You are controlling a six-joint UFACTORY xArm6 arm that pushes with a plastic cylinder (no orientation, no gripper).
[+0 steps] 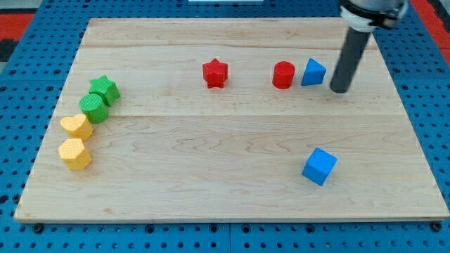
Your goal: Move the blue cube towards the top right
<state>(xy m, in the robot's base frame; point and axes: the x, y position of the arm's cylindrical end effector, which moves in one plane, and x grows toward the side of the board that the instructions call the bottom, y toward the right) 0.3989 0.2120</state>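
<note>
The blue cube (pixel 320 166) sits at 4 o'clock on the surface (pixel 211 190), alone. My tip (pixel 339 89) stands at 1 o'clock beside the blue triangular block (pixel 313 72); no claw exists. Approaching carelessly risks nudging that block.

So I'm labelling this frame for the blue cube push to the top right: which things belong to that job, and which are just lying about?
Part of the job:
- blue cube, toward the view's bottom right
- my tip, well above the cube, just right of the blue triangular block

Just lying about:
- blue triangular block
- red cylinder
- red star
- green star
- green block
- two yellow blocks
</note>
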